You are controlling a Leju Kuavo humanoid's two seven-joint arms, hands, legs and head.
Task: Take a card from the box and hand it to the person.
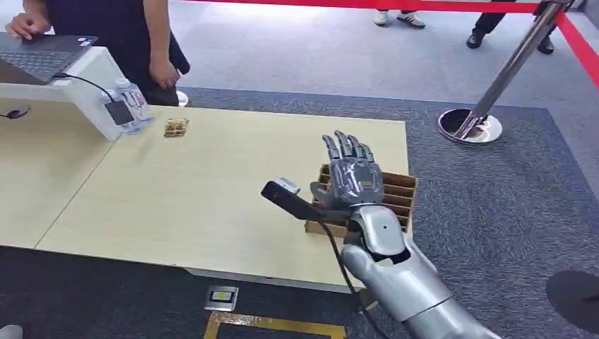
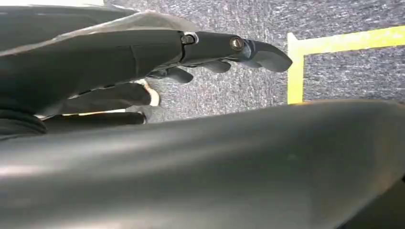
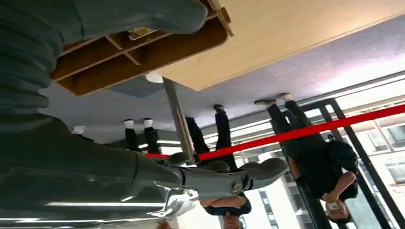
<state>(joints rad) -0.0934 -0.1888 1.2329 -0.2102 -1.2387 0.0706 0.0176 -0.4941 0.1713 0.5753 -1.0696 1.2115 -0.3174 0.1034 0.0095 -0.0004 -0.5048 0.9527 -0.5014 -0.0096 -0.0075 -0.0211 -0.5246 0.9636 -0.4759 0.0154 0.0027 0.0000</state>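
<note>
Head view, 1 box [image 1: 395,194], right hand [image 1: 351,173] above

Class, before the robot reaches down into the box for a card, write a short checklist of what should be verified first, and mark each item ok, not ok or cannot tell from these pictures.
1. Right hand holds nothing, fingers apart: ok.
2. Right hand is above the slotted cardboard box: ok.
3. Box sits fully on the table: ok, though close to its corner.
4. A card is in a slot: cannot tell; the hand hides much of the box.
5. Person stands at the far side of the table: ok.
6. Left hand hangs over the carpet, holding nothing: ok.
</note>
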